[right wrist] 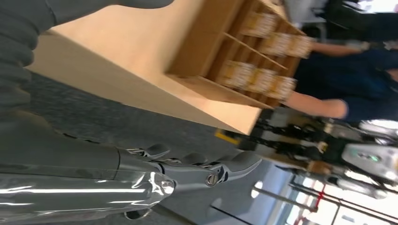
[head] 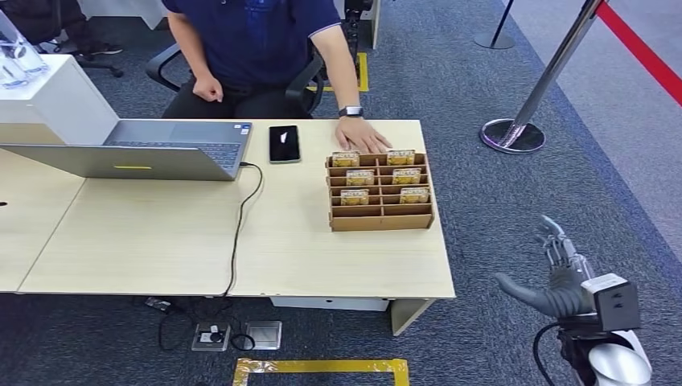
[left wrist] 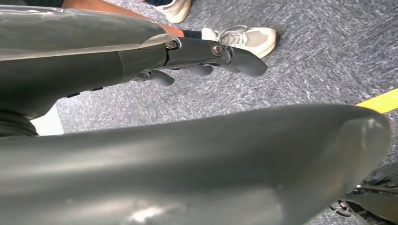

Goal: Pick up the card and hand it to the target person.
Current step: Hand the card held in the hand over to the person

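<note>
Judging from the views, you had not yet begun the pick: your right hand [head: 563, 277] hung empty with fingers spread, well apart from the desk [head: 161, 241]. Cards [head: 355, 197] sat in the cardboard rack [head: 382, 221], near the person [head: 257, 40]. Your left hand [left wrist: 206, 58] held nothing, fingers loosely extended.

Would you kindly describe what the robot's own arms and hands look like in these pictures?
The right hand has a thick grey thumb and darker, slim fingers, with a small white-and-black box at the wrist, a black cable looping below it, and a glossy silver forearm. The left hand shows dark grey fingers with metal screws behind a smooth grey cover.
</note>
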{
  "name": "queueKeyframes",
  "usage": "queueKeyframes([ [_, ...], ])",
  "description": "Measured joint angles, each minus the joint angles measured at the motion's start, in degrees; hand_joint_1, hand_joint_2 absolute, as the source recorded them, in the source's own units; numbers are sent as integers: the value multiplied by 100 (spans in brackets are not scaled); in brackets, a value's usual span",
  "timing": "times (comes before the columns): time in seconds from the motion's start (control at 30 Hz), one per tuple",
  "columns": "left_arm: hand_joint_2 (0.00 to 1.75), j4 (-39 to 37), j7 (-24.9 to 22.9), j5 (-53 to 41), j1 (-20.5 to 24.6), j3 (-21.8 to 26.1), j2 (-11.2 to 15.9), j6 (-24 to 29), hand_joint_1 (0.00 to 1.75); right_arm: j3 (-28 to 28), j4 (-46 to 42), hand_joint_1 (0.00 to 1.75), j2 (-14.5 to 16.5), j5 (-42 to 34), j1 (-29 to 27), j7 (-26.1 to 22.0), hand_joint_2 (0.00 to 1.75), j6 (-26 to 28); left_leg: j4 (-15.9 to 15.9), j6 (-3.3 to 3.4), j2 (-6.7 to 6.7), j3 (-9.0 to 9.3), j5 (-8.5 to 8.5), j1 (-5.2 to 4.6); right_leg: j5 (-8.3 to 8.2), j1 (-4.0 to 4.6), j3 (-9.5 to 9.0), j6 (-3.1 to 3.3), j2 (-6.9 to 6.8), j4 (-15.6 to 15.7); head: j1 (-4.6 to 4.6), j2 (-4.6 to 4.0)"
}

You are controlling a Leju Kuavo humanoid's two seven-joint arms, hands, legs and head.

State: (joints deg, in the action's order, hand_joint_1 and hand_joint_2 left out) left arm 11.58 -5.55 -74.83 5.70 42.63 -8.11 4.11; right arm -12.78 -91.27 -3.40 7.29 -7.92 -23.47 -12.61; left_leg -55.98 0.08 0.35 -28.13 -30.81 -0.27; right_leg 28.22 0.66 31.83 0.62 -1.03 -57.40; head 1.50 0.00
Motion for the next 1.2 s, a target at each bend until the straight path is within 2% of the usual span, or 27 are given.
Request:
queueKeyframes([
  [0.07, 0, 0, -14, -15, -12, 1, 0, -9, 0, -167, 146, 0, -5, 439, -150, -80, 0, -324, 0, 0, 0, -1, -1, 0, 0, 0, -1, 0, 1, 0, -1, 0],
  [0.17, 0, 0, -70, -69, -22, 0, 4, -16, 0, -341, 650, 0, -51, 767, -192, -240, 0, -898, 1, -1, 2, 0, -1, 0, 0, 0, -2, 0, 1, 0, -4, 0],
  [0.23, 0, 0, -111, -124, -35, -2, 13, -15, 0, -491, 1307, 0, -97, 814, -78, -349, 0, -1241, 0, -1, 2, 2, -1, 0, 0, 0, -3, 0, 1, 0, -7, 0],
  [0.4, 0, 0, -184, -211, -49, -4, 59, -7, 0, -1022, 3733, 0, -328, 873, 547, -812, 0, -1498, -1, 0, 7, 7, -1, 0, -1, -1, -6, -1, 5, 1, 2, 0],
  [0.47, 0, 1, -184, -213, -39, -5, 78, -2, 0, -1198, 4673, 0, -429, 887, 780, -781, 0, -1491, -3, 1, 6, 9, -2, -1, -1, -1, -5, -1, 3, 2, 7, 0],
  [0.57, 0, 1, -175, -232, -22, -6, 101, -4, 0, -1437, 5737, 0, -517, 753, 997, -431, 0, -1490, -2, 1, 5, 8, -2, 0, 0, 0, -2, -1, 2, 2, 8, 0],
  [0.7, 0, 1, -173, -286, 38, -14, 107, -33, 0, -1828, 6699, 0, -527, 422, 1127, 357, 0, -1325, 2, 0, 5, 5, -2, 0, 1, 0, -1, 0, 2, 1, -1, 0],
  [0.83, 0, 0, -191, -310, 83, -17, 107, -50, 0, -2143, 7239, 0, -459, 257, 1140, 964, 0, -1036, 4, 0, 6, 3, -2, 0, 2, 0, -3, 1, 4, 1, -5, 0],
  [1.07, 0, 1, -193, -348, 86, -24, 107, -42, 0, -2385, 7657, 0, -243, 379, 1180, 1706, 0, -393, 4, 0, 8, 5, -2, 0, 1, 0, -4, 1, 4, 1, 2, 0],
  [1.2, 175, 0, -191, -387, 89, -54, 107, -25, 0, -2361, 7769, 0, -92, 740, 1190, 2142, 0, 158, 4, 0, 8, 5, -2, 0, 1, 0, -4, 1, 4, 1, -1, 0],
])
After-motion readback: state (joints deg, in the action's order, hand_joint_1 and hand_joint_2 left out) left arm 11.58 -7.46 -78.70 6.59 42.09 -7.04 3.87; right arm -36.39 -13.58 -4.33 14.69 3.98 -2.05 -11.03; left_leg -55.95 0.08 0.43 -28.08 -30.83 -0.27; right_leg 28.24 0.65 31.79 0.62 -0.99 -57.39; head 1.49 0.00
